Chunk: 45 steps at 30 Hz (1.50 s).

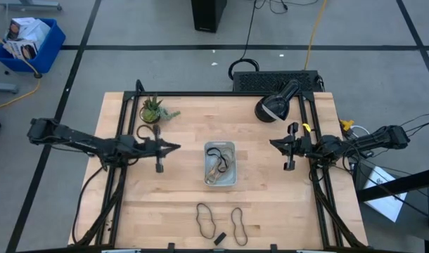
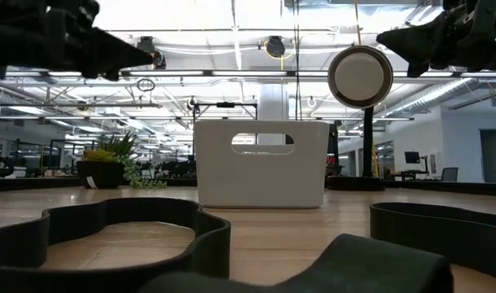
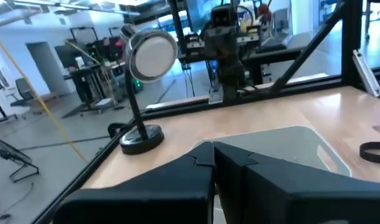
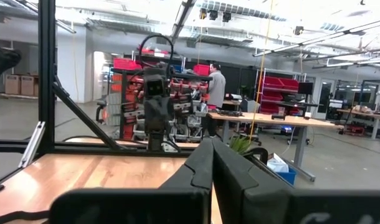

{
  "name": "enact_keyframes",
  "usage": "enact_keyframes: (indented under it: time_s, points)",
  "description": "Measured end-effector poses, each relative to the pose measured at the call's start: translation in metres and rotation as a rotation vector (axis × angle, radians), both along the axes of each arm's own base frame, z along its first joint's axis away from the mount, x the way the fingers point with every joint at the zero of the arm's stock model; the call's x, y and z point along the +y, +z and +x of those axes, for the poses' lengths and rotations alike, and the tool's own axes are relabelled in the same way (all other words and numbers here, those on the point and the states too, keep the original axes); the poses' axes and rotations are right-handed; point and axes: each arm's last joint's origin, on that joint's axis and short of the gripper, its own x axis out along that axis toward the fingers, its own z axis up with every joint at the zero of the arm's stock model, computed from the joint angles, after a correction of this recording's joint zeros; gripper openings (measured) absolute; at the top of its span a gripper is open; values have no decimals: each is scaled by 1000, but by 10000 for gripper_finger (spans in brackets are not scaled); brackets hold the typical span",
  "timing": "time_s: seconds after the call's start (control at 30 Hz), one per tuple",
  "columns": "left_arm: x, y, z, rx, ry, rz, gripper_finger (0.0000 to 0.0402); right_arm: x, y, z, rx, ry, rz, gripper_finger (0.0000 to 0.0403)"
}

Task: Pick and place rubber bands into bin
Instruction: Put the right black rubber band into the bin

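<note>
1. Looking straight down, the high view shows the whole tabletop with the bin in the middle of it.
2. Some rubber bands lie inside the bin, tan and black ones mixed up. Only the high view sees the bands in the bin. In the low view the bin is just a pale box with a handle hole, and its wall hides what is inside.
3. Two more black rubber bands lie flat on the wood near the front edge, well apart from the bin. A small black block sits just beside them. In the low view these bands look big and fill the bottom.
4. The left claw hangs in the air on one side of the bin, with its fingers pressed together and nothing in them. The left wrist view shows the same tips touching.
5. The right claw hangs on the other side of the bin, also pressed together and empty. The right wrist view agrees.
6. A small plant stands behind the left claw.
7. A round lamp stands behind the right claw.
8. A person stands far off in the room, seen only in the right wrist view.
</note>
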Motion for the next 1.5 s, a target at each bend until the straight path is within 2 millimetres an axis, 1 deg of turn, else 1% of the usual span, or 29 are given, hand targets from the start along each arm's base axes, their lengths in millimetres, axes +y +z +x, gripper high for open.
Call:
enact_keyframes:
  time_s: [0.17,0.33,0.67,0.8,0.9,0.97,1.1,1.17,1.2,1.33,1.47,1.5]
  points:
    - [-1,-7,-18,-45,-20,1,2,0,-1,0,6,3,9,0]
    - [0,-10,-26,-23,-4,16,2,0,-2,0,16,2,5,0]
    - [0,-10,-28,-15,-7,27,1,0,-2,1,24,-1,-12,0]
    - [0,-10,-28,-16,-14,21,8,0,-3,1,33,-1,-11,0]
    - [0,-10,-28,-18,-15,20,14,0,-4,1,34,15,54,0]
    - [0,-9,-28,-28,-15,18,18,2,-3,1,29,56,38,0]
    - [0,-7,-28,-53,-16,14,16,8,-5,3,58,172,-28,0]
    - [0,-6,-28,-59,-16,13,11,13,-11,6,124,211,-43,0]
    - [0,-6,-28,-58,-16,13,8,16,-10,9,158,229,-49,0]
    - [0,-6,-28,-56,-16,11,4,31,5,24,253,256,-65,0]
    - [0,-7,-28,-53,-17,-24,23,51,11,44,387,303,-134,0]
    - [0,-7,-28,-53,-18,-27,28,58,16,50,407,323,-145,0]
